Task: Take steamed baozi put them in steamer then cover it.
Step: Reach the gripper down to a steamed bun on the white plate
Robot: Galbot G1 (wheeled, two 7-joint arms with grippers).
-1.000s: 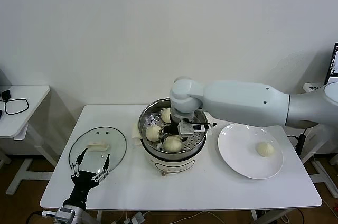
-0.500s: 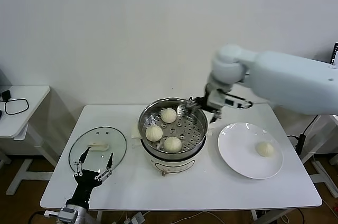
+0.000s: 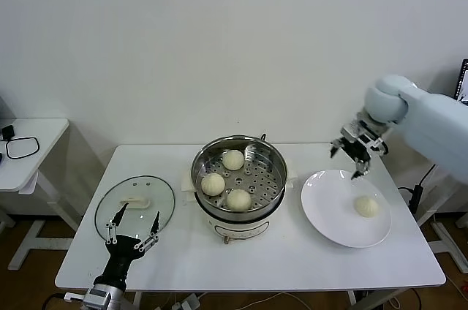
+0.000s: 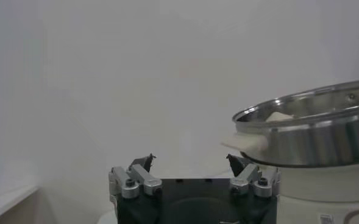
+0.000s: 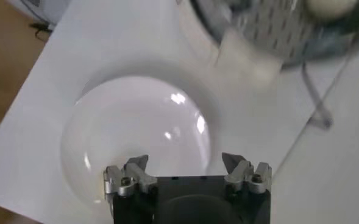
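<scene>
Since the third bun was released, three steamed baozi (image 3: 232, 178) are seated in the steamer (image 3: 239, 176); the right gripper (image 3: 354, 150), jaws apart and empty, has been swung above the plate (image 3: 329, 208), where the last baozi (image 3: 366, 206) is left. The left gripper (image 3: 131, 228) is parked by the lid (image 3: 135, 204), jaws apart.

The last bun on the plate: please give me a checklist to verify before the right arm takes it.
1. Right gripper open and empty: ok.
2. Bun lying free on the plate: ok.
3. Gripper directly over the bun: not ok, it hangs above the plate's far edge.
4. Free space in the steamer beside its three buns: ok.
5. Lid off, lying left of the steamer: ok.
6. Left gripper away from the path: ok.
</scene>
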